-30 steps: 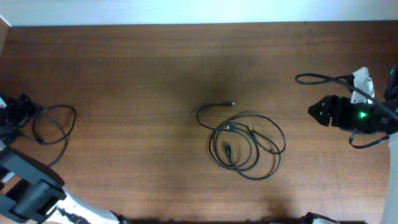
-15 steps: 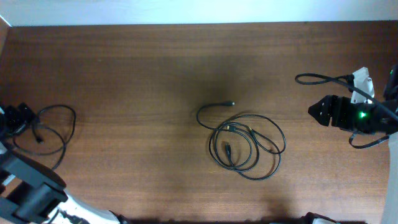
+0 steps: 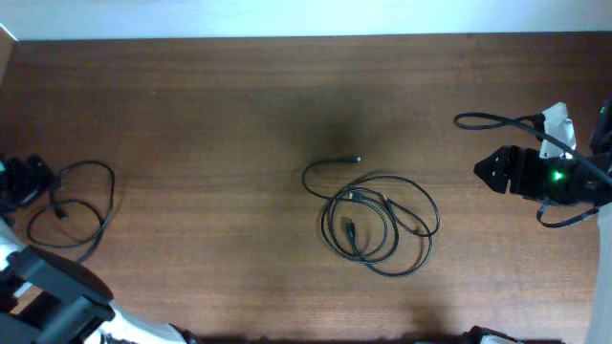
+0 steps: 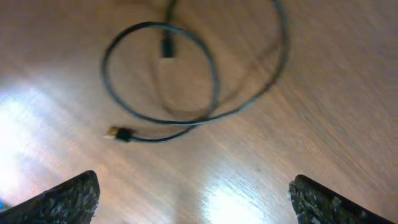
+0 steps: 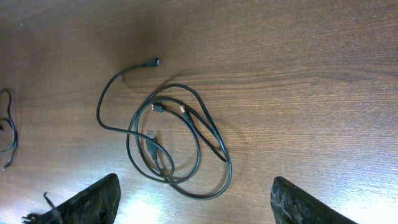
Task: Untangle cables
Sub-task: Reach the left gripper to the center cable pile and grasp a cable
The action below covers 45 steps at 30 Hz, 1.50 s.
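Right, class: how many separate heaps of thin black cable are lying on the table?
2. One loose cable lies at the left edge of the table; one tangled bundle lies near the middle. How many cords the bundle holds cannot be told.

The overhead view is lit evenly and moderately; the table (image 3: 191, 96) is rendered sharp, though a soft shadow is cast at the centre of the frame and a white strip along the top edge is blown out. The left wrist view is softened by blur — the looped cable (image 4: 216, 78) is smeared, and pale glare is spread over the lower left. The right wrist view is rendered crisply, the tangled cables (image 5: 205, 130) in focus, with glare along the bottom edge.
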Each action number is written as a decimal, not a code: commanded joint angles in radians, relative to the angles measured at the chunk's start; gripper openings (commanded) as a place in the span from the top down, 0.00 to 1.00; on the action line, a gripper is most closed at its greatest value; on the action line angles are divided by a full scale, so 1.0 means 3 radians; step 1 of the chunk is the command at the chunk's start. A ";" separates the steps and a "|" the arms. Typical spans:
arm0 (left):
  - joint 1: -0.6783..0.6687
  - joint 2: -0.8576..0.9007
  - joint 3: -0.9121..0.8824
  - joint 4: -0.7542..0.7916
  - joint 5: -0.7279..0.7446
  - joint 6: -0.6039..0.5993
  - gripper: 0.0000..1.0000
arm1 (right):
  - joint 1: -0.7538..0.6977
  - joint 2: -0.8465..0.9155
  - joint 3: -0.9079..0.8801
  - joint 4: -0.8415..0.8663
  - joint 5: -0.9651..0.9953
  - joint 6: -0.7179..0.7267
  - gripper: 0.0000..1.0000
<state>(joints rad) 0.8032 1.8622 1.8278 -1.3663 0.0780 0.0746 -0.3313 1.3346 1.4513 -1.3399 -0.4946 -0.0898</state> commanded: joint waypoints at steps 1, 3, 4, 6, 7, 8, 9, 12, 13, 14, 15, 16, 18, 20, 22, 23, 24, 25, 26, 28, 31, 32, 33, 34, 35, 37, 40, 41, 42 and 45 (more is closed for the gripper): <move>-0.0394 -0.0285 0.0047 -0.0050 0.0217 0.0413 0.01 | -0.0009 0.0011 0.0022 0.0025 0.0029 -0.0037 0.24; -0.0650 -0.0308 0.0047 -0.0103 0.0217 0.0571 0.01 | -0.0009 0.0011 0.0022 0.0039 0.0029 -0.0038 0.24; -0.0782 -0.0310 0.0047 -0.0135 0.0225 0.0669 0.01 | -0.0009 0.0011 0.0022 0.0043 0.0029 -0.0038 0.24; -0.1083 -0.0309 0.0046 -0.0210 0.0345 0.0900 0.01 | -0.0010 0.0011 0.0022 0.0043 0.0029 -0.0038 0.24; -0.1233 -0.0309 0.0046 -0.0235 0.0417 0.0941 0.01 | -0.0010 0.0011 0.0022 0.0043 0.0029 -0.0038 0.24; -0.1377 -0.0309 0.0046 -0.0258 0.0493 0.0940 0.01 | -0.0009 0.0011 0.0022 0.0043 0.0029 -0.0037 0.24; -0.1546 -0.0309 0.0043 -0.0280 0.0612 0.0931 0.01 | -0.0009 0.0011 0.0022 0.0042 0.0029 -0.0037 0.24; -0.1967 -0.0309 0.0010 -0.0292 0.0768 0.0931 0.01 | -0.0009 0.0011 0.0022 0.0041 0.0029 -0.0037 0.23; -0.2089 -0.0308 -0.0001 -0.0289 0.0767 0.0932 0.01 | -0.0009 0.0011 0.0022 0.0041 0.0029 -0.0037 0.23; -0.2237 -0.0308 -0.0015 -0.0287 0.0768 0.0931 0.01 | -0.0010 0.0011 0.0022 0.0041 0.0029 -0.0038 0.23; -0.2363 -0.0308 -0.0029 -0.0286 0.0768 0.0931 0.01 | -0.0009 0.0011 0.0022 0.0041 0.0031 -0.0037 0.23; -0.2541 -0.0305 -0.0050 -0.0281 0.0768 0.0930 0.01 | -0.0009 0.0011 0.0022 0.0042 0.0029 -0.0038 0.23; -0.2900 -0.0303 -0.0150 -0.0223 0.0815 0.0898 0.01 | -0.0010 0.0011 0.0022 0.0053 0.0031 -0.0038 0.23; -0.3092 -0.0301 -0.0263 -0.0116 0.0814 0.0698 0.01 | -0.0010 0.0011 0.0022 0.0060 0.0031 -0.0038 0.23; -0.3326 -0.0299 -0.0460 0.0108 0.0815 0.0296 0.01 | -0.0010 0.0011 0.0022 0.0060 0.0029 -0.0037 0.23; -0.3460 -0.0299 -0.0581 0.0253 0.0816 0.0098 0.01 | -0.0010 0.0011 0.0022 0.0056 0.0029 -0.0037 0.24; -0.3548 -0.0299 -0.0668 0.0361 0.0819 -0.0003 0.01 | -0.0010 0.0011 0.0022 0.0053 0.0029 -0.0037 0.23; -0.3662 -0.0299 -0.0759 0.0495 0.0861 -0.0107 0.01 | -0.0010 0.0011 0.0022 0.0053 0.0031 -0.0037 0.24; -0.3760 -0.0299 -0.0825 0.0594 0.0945 -0.0139 0.01 | -0.0010 0.0011 0.0022 0.0052 0.0031 -0.0037 0.23; -0.3957 -0.0299 -0.0952 0.0844 0.1249 -0.0139 0.01 | -0.0010 0.0011 0.0022 0.0053 0.0031 -0.0037 0.23; -0.4289 -0.0296 -0.1022 0.1119 0.1774 -0.0137 0.01 | -0.0010 0.0011 0.0022 0.0053 0.0029 -0.0037 0.23; -0.4369 -0.0296 -0.1024 0.1164 0.1845 -0.0137 0.01 | -0.0010 0.0011 0.0022 0.0052 0.0031 -0.0037 0.23; -0.4475 -0.0296 -0.1024 0.1237 0.1859 -0.0137 0.01 | -0.0010 0.0011 0.0022 0.0051 0.0031 -0.0037 0.23; -0.4574 -0.0296 -0.1024 0.1324 0.1832 -0.0137 0.01 | -0.0010 0.0011 0.0022 0.0048 0.0031 -0.0038 0.23; -0.4645 -0.0296 -0.1024 0.1377 0.1795 -0.0139 0.01 | -0.0010 0.0011 0.0022 0.0045 0.0031 -0.0038 0.23; -0.4754 -0.0296 -0.1024 0.1424 0.1586 -0.0341 0.01 | -0.0010 0.0011 0.0022 0.0038 0.0031 -0.0037 0.23; -0.4899 -0.0292 -0.1024 0.1380 0.0898 -0.1275 0.01 | -0.0010 0.0011 0.0022 0.0038 0.0031 -0.0037 0.23; -0.4936 -0.0292 -0.1024 0.1349 0.0726 -0.1551 0.01 | -0.0010 0.0011 0.0022 0.0038 0.0029 -0.0037 0.23; -0.4974 -0.0292 -0.1024 0.1326 0.0586 -0.1815 0.01 | -0.0009 0.0011 0.0022 0.0037 0.0029 -0.0038 0.23; -0.5138 -0.0292 -0.1027 0.1322 0.0169 -0.2502 0.01 | -0.0010 0.0011 0.0022 0.0031 0.0031 -0.0037 0.23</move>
<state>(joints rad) -0.6960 1.7882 1.5257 -0.9684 0.3305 -0.3622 -0.3313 1.3346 1.4513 -1.3281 -0.4946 -0.0898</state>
